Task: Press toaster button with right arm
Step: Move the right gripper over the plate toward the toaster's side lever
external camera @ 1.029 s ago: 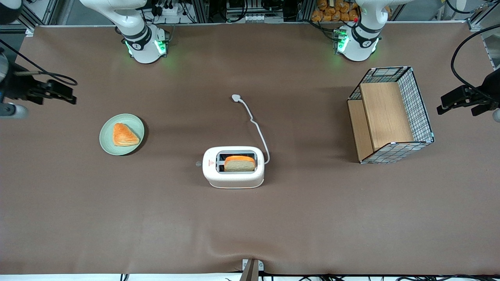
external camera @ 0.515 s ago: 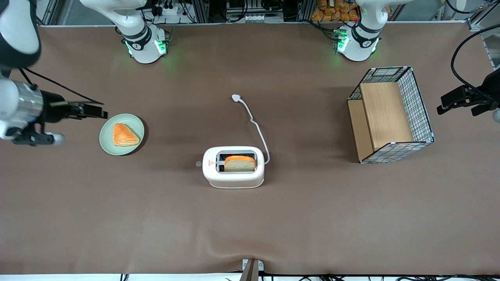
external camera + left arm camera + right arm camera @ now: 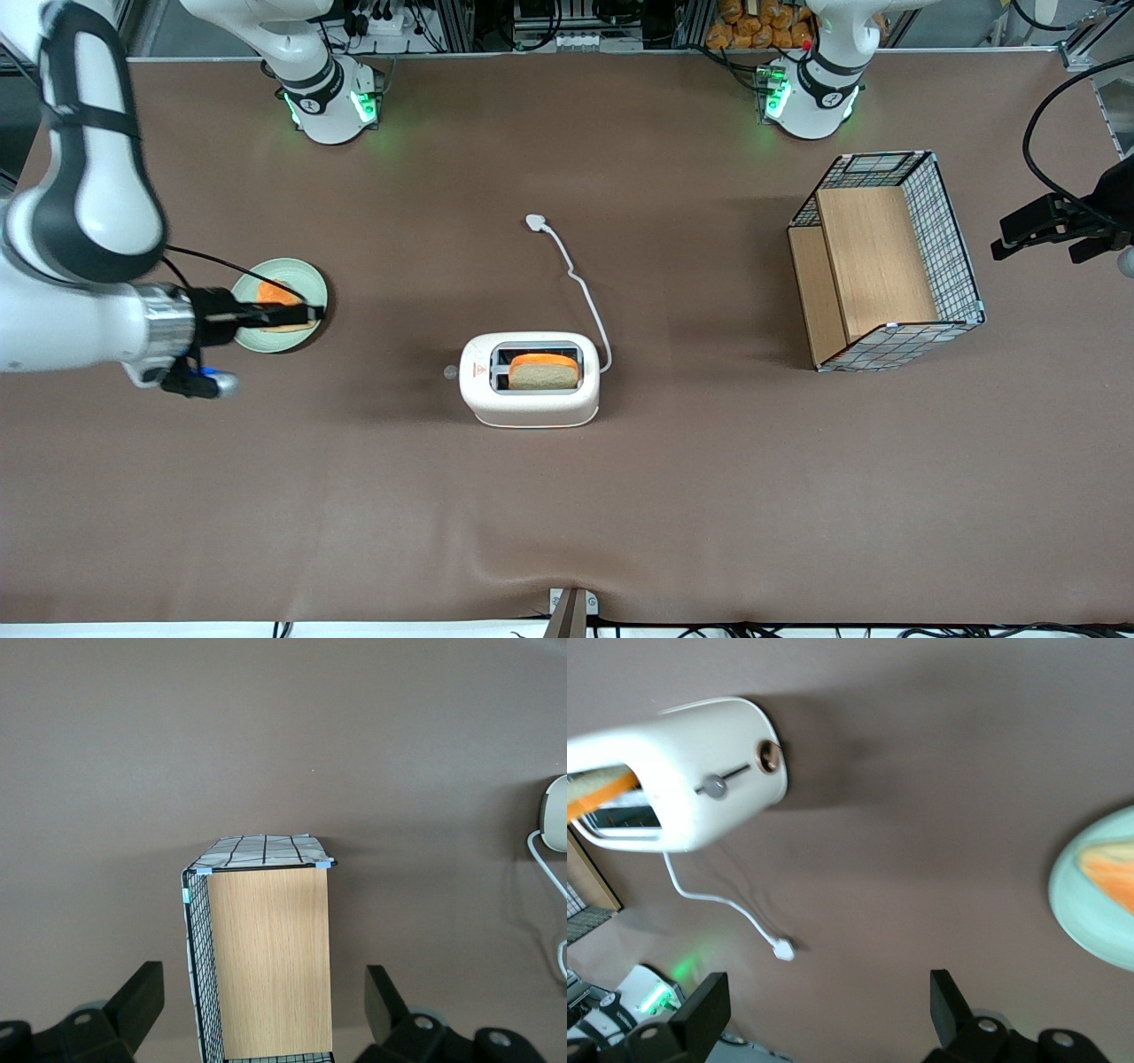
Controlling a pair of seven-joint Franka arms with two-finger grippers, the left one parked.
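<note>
The right arm's (image 3: 80, 257) gripper (image 3: 306, 312) hangs over the green plate (image 3: 310, 288), fingers spread apart in the wrist view, holding nothing. The toaster button (image 3: 450, 372) lies well apart, on the toaster's end facing the plate, jutting from the toaster (image 3: 532, 409) mid-tabletop (image 3: 354, 496).

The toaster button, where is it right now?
The toaster button juts from the narrow end of the toaster that faces the green plate, mid-table. The gripper hovers over that plate, not touching the button.
</note>
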